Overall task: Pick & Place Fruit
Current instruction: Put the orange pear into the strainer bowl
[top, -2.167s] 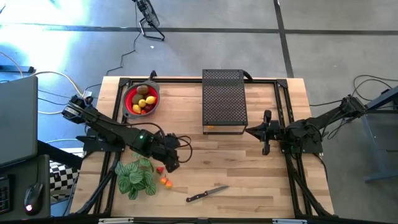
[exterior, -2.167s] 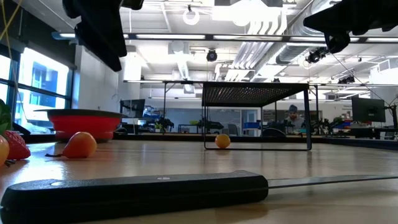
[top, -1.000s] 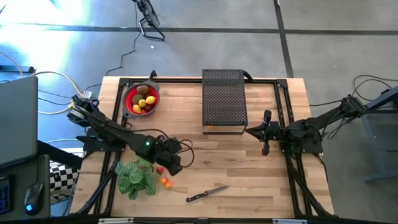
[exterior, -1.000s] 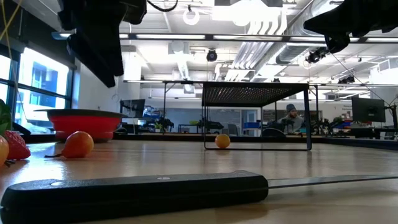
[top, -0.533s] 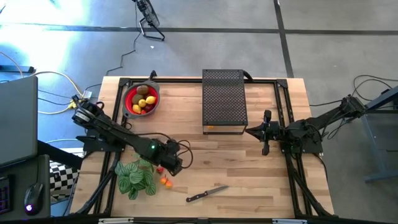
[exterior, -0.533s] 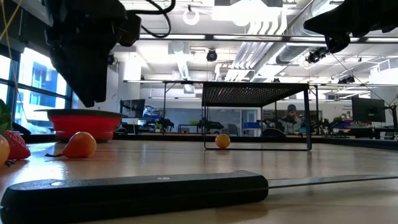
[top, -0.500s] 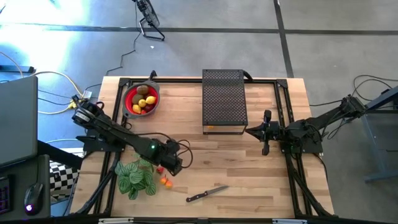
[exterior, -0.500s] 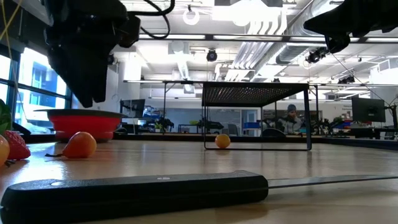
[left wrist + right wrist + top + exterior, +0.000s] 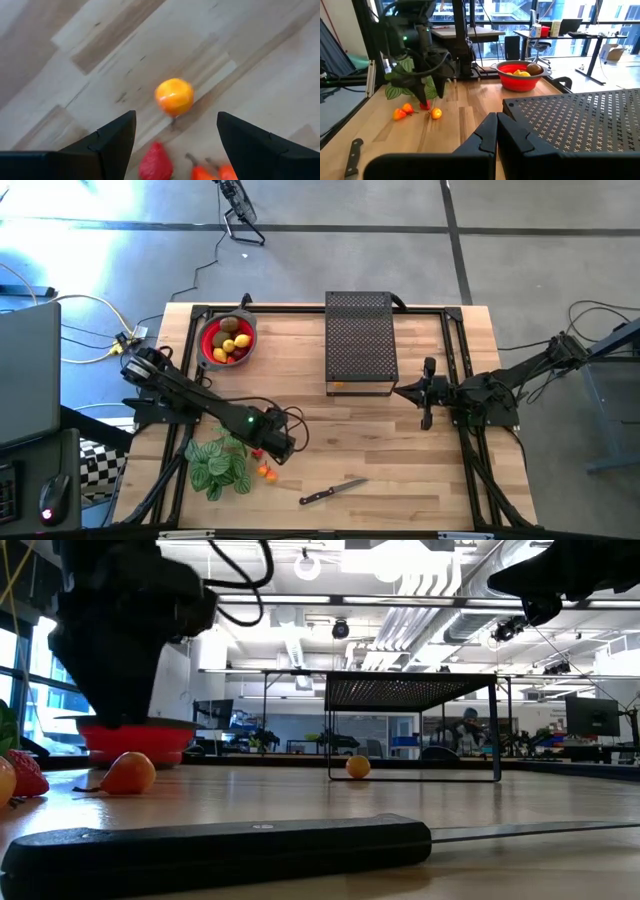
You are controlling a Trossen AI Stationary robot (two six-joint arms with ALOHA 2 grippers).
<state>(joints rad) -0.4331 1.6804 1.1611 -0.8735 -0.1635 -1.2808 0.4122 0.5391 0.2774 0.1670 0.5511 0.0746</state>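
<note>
The left pincer (image 9: pixel 172 137) is being held spread and empty just above a small orange fruit (image 9: pixel 174 97) lying on the bench (image 9: pixel 400 450), at about seven o'clock in the high view, beside a red piece (image 9: pixel 155 161). More fruit is sitting in the red bowl (image 9: pixel 209 333) at ten o'clock. The right pincer (image 9: pixel 429 392) is being kept pressed together at three o'clock.
</note>
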